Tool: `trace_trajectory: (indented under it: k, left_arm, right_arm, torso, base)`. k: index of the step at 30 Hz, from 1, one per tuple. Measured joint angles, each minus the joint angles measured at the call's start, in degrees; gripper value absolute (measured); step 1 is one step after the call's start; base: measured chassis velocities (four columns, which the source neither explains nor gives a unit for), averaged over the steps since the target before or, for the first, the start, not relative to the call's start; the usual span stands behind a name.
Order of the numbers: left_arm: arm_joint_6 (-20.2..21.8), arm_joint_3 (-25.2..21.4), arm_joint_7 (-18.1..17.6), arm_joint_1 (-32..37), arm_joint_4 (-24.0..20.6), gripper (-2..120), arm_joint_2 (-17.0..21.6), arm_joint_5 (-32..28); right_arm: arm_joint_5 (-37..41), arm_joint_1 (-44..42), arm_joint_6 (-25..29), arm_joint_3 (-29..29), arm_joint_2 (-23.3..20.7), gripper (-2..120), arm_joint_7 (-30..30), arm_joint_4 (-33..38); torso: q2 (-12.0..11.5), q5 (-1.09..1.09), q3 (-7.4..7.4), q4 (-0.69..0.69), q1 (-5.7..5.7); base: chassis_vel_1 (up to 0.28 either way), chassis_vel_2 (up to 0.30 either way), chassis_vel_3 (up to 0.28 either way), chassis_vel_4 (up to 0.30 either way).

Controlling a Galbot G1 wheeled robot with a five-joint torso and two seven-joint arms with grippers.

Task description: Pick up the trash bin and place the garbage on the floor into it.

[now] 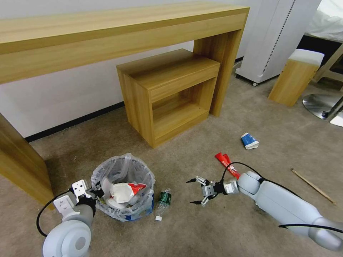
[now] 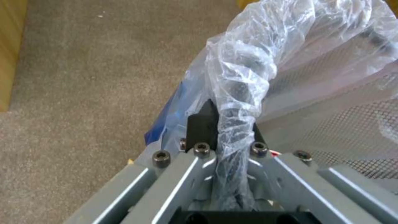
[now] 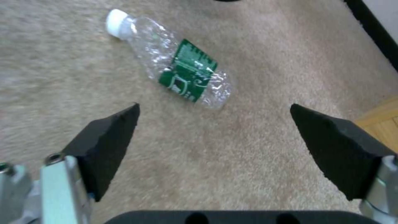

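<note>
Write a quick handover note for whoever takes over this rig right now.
Left hand: shut on the trash bin rim.
Right hand: open, low over the floor, facing the plastic bottle lying beside the bin.
Done: a crushed red-white cup is in the bin.
Left on the floor: the bottle, a red wrapper, a blue-white cup, a wooden stick.

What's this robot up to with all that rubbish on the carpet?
It is tidying litter. Its left gripper is clamped on the rim of the bag-lined trash bin, which already holds some crumpled paper. Its right gripper hangs open near a plastic bottle lying beside the bin. A blue-white cup, a red wrapper and a wooden stick lie on the floor.
</note>
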Motion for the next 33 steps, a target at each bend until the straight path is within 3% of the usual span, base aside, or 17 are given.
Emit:
trace_trajectory:
  k: [8,22,33]
  left_arm:
    - [-0.05,-0.09,0.00,-0.32,-0.69,1,0.40,-0.98]
    - [-0.15,-0.58,-0.22,-0.50,-1.38,1,0.71,-1.79]
    - [-0.50,-0.63,-0.26,-0.58,-2.03,1,0.20,-2.27]
  right_arm:
    - [-2.31,0.90,1.07,0.60,6.50,88,0.62,-6.10]
    - [-0.50,0.51,0.85,-4.59,8.39,84,-0.36,-6.74]
    - [-1.95,1.49,2.15,-4.61,14.75,82,-0.69,-13.46]
  torso:
    - [0.00,0.00,0.00,0.00,0.00]
    - [0.00,0.03,0.00,-0.01,0.00]
    - [0.00,0.01,-0.01,0.00,0.00]
  base:
    - [0.000,0.000,0.000,0.000]
    - [0.000,0.000,0.000,0.000]
    - [0.000,0.000,0.000,0.000]
